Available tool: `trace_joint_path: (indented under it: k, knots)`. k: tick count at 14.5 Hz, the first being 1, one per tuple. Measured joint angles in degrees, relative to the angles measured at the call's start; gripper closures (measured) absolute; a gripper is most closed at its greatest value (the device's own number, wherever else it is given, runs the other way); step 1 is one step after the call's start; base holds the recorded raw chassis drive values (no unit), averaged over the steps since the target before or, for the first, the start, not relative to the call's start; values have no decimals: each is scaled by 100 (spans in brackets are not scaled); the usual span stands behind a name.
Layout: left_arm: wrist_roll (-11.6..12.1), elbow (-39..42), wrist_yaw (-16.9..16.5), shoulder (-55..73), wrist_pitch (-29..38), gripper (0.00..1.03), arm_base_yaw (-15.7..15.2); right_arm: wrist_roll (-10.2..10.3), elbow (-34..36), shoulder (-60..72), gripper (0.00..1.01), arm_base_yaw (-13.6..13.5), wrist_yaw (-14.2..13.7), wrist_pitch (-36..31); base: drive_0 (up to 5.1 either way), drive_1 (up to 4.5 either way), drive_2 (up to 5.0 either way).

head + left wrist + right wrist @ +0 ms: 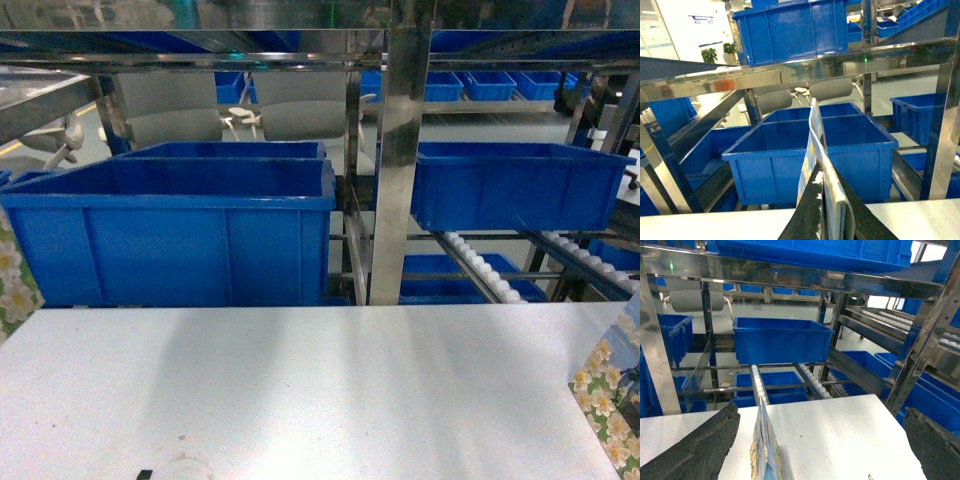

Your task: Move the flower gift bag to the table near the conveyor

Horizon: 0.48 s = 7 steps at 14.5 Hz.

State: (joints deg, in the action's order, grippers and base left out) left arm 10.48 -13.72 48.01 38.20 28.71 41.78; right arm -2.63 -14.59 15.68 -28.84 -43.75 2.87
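left gripper (832, 220) clamped; right gripper (815, 450) spread wide

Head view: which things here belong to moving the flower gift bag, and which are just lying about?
Job: flower gift bag, clamped in left gripper; floral bag edge inside open right gripper (a second bag); table; conveyor.
Lying about: blue bins; potted plants far back.

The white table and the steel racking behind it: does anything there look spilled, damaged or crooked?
Nothing stands out. The white table is bare and dry in its middle, the blue bins sit square in the roller racking, and two floral gift bags show only as edges at both sides of the head view.
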Motion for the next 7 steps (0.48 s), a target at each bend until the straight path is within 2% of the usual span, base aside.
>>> trace_joint_path:
  k: [7]
  knots:
    - [-326,-330,179,2793,1690,101,-120,0,0,0,3,0,0,-2,0,0,0]
